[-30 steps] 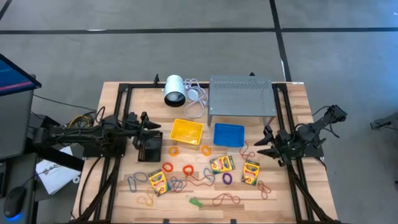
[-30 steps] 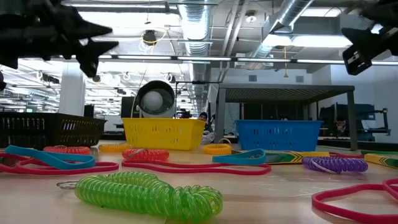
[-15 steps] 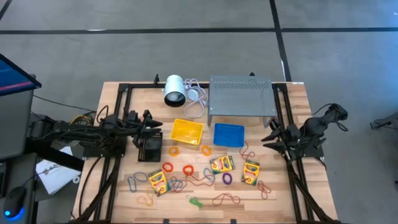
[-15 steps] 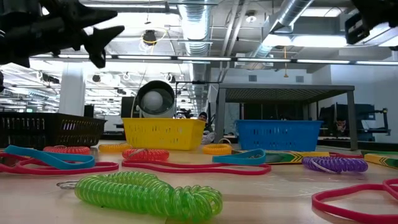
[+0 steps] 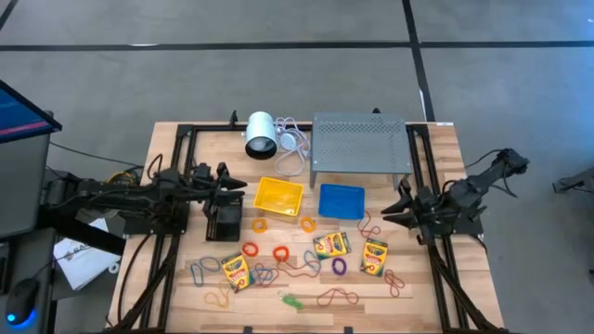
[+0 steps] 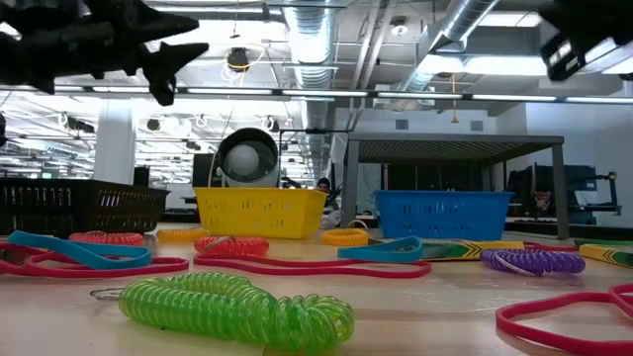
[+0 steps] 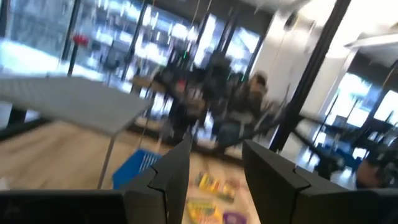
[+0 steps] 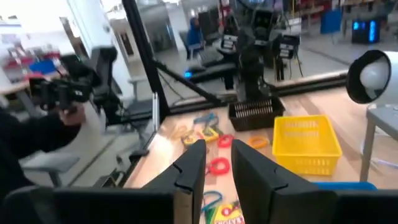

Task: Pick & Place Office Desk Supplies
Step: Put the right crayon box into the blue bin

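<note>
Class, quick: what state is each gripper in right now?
Left gripper: open, holding nothing.
Right gripper: a narrow gap between the fingers, holding nothing.

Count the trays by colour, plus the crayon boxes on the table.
Black tray: 1
Yellow tray: 1
Blue tray: 1
Crayon boxes: 3
Total: 6
</note>
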Action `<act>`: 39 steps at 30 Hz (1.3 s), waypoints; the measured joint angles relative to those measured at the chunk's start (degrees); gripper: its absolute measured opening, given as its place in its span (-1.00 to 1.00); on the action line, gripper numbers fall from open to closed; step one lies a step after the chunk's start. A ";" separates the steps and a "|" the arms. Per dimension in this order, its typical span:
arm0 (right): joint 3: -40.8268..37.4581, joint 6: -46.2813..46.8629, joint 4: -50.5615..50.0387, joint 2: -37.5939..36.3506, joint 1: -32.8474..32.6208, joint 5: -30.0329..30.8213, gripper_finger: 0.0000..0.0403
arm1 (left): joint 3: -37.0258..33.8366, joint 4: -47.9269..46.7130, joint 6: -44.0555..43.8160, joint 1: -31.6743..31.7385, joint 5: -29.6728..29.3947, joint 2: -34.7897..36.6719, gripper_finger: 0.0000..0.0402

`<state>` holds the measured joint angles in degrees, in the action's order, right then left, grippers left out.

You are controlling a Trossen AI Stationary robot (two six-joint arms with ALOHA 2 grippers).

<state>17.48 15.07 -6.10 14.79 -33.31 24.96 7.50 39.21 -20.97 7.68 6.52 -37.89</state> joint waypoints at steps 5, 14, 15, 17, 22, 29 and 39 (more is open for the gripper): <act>13.76 9.19 -22.53 10.26 -0.44 -0.47 -0.69 | 6.63 -10.58 3.00 0.00 0.40 -1.43 -0.28; 27.23 45.49 -53.81 27.94 -0.28 -1.23 -0.76 | 7.86 -12.05 4.22 0.00 1.40 -2.64 -0.28; 27.36 49.15 -55.35 29.31 -0.31 -2.14 -0.76 | 7.84 -12.09 4.45 -0.01 1.40 -2.84 -0.28; 27.34 54.63 -57.91 30.87 -0.22 -4.08 -0.76 | 7.84 -12.02 5.75 -0.02 1.39 -3.40 -0.28; 27.34 59.39 -56.94 32.68 0.70 -5.42 -0.76 | 7.84 -12.29 8.57 0.00 1.27 -4.60 -0.28; 27.19 60.00 -53.98 33.89 -0.38 -7.52 -0.66 | 7.84 -12.31 8.74 0.00 1.27 -5.05 -0.28; 27.15 61.66 -53.32 45.37 0.48 -10.59 0.02 | 7.84 -12.97 8.72 0.00 1.27 -5.03 -0.28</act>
<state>44.62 76.73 -59.41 60.16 -32.83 14.37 15.33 26.24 -12.25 7.68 7.79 -42.92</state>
